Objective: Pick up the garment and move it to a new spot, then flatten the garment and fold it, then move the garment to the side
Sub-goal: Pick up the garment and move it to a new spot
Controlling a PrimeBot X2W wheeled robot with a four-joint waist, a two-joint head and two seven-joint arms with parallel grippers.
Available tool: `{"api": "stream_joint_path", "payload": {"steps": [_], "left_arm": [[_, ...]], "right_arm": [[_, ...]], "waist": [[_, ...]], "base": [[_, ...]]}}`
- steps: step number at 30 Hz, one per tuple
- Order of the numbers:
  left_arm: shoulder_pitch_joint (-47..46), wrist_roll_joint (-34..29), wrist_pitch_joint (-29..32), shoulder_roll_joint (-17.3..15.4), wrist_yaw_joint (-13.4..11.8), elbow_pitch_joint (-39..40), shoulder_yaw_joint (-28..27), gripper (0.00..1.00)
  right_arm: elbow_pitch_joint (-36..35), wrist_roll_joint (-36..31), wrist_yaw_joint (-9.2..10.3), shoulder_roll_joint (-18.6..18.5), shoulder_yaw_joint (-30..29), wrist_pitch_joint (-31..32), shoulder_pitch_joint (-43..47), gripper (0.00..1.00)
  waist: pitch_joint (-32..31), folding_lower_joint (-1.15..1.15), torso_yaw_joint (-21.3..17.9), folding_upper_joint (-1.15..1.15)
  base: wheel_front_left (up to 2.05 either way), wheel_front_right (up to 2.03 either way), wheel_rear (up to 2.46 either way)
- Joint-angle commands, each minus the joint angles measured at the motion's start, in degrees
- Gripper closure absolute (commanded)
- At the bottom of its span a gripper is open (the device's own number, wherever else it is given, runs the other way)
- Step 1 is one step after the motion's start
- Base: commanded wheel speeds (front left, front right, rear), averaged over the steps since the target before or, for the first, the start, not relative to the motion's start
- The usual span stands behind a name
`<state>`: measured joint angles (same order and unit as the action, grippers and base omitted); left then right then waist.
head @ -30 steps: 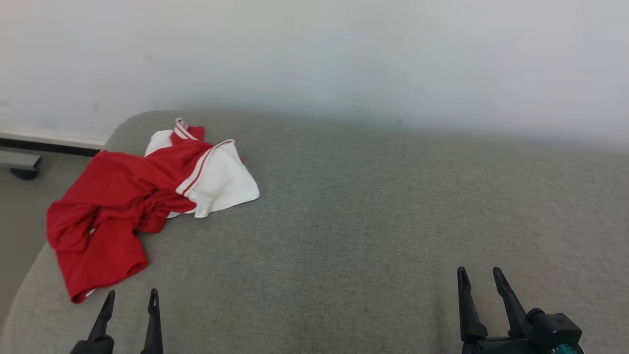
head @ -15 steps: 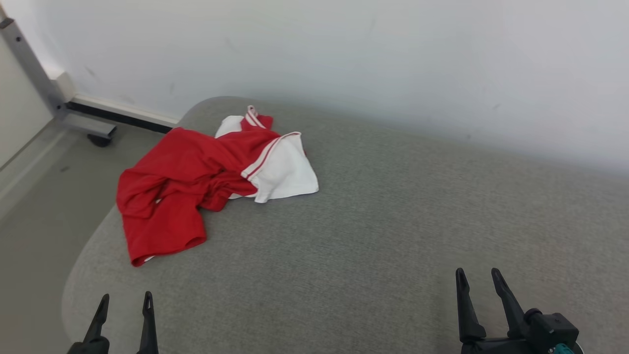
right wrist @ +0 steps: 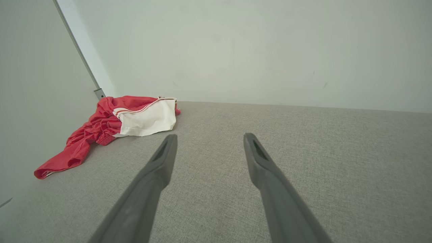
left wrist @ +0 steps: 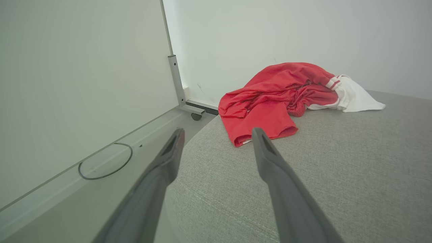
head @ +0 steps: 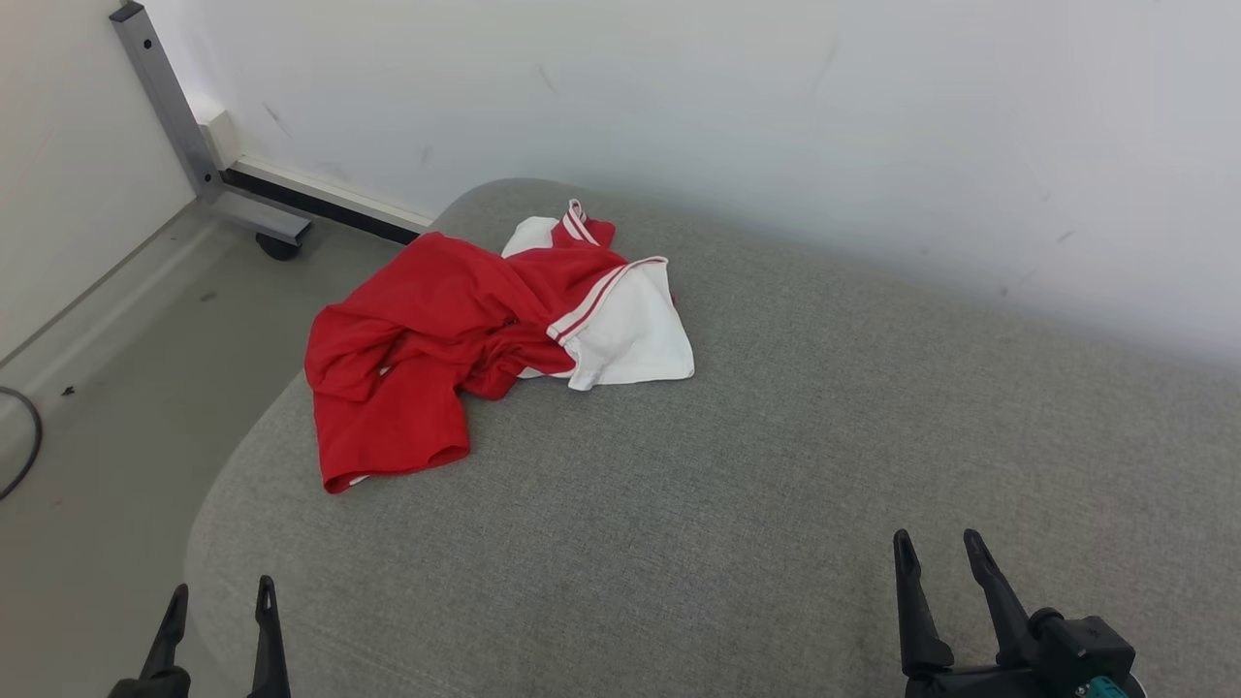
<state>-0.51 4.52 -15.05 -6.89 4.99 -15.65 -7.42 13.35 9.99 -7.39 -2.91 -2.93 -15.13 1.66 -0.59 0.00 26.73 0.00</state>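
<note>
Head view swung left, centring the crumpled garment (head: pixel 456 339), itself unmoved at the far-left corner of the grey cushion (head: pixel 776 465) (sofa, probably); left hand (head: pixel 221 587) and right hand (head: pixel 937 536) spread, empty: pickup pending.

Plain white wall (head: pixel 776 116) with faint scuffs, dark baseboard strip (head: pixel 325 208) along its foot, pale side panel (head: pixel 58 145) at left, grey metal post (head: pixel 167 97) on a black castor (head: pixel 278 248) in the corner, grey floor (head: pixel 107 388), dark cable (head: pixel 37 438) looped on it, rounded grey fabric cushion (head: pixel 776 436), soft even light
</note>
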Motion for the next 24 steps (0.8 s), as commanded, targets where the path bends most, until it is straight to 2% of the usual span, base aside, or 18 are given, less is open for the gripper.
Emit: {"api": "stream_joint_path", "payload": {"steps": [1,10,15,24], "left_arm": [[0.06,0.18,-0.2,-0.19,-0.31,0.11,-0.2,0.0],[-0.14,0.57,-0.2,-0.1,-0.53,0.37,-0.76,0.0],[-3.82,2.4,-0.19,-1.05,0.57,-0.61,-1.29,0.0],[-19.37,7.47,-0.19,-7.31,2.16,-4.04,-2.69,0.0]], "right_arm": [[-0.04,-0.4,-0.19,0.05,0.12,-0.04,-0.41,0.0],[-0.29,-0.65,-0.19,0.05,0.71,-0.04,-0.69,0.0],[-0.45,-1.54,-0.19,0.04,1.01,-0.04,-1.78,0.0],[-1.95,-4.57,-0.19,0.04,0.49,-0.04,-5.74,0.0]], "waist": [[0.06,0.0,0.01,0.0],[0.72,0.0,-0.94,0.0],[2.36,0.0,-2.62,0.0],[9.75,0.0,-10.84,0.0]], "base": [[0.0,0.0,0.0],[0.0,0.0,0.0],[0.0,0.0,0.0],[0.0,0.0,0.0]]}}
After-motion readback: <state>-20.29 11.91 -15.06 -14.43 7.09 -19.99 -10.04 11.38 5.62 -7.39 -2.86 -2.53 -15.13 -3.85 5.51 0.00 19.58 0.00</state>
